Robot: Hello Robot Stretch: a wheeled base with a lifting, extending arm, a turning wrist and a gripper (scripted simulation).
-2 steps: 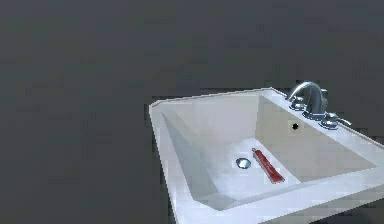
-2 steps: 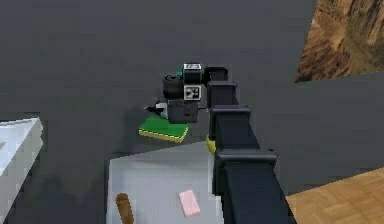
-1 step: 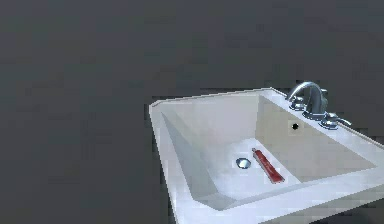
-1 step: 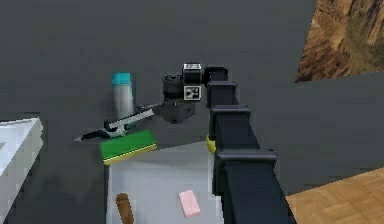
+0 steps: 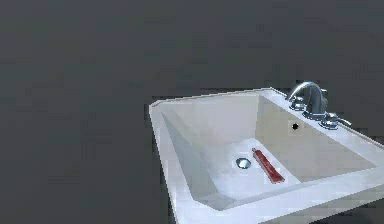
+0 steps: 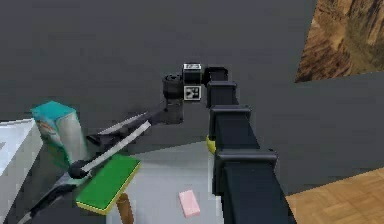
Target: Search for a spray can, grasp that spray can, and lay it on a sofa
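My gripper (image 6: 84, 153) reaches out toward the arm side view's left from its dark body (image 6: 170, 100), beside the white marked squares (image 6: 191, 82) at the end of the arm (image 6: 235, 140). Its thin fingers (image 6: 120, 130) are in the air against the dark wall. A teal box (image 6: 55, 125) stands right by the fingertips and a flat green and yellow pad (image 6: 108, 182) lies just below them. I cannot tell whether the gripper holds anything. In the forward view a slim red object (image 5: 267, 165) lies in a white sink (image 5: 190, 135) near the drain (image 5: 242, 162).
A chrome tap (image 5: 310, 98) stands on the sink's far right rim. A small pink block (image 6: 188, 202) lies on the counter by the arm. The sink's white edge (image 6: 15, 150) is at the arm side view's left. Dark walls stand behind, with a brown picture (image 6: 345, 40) upper right and wooden floor (image 6: 335, 200) lower right.
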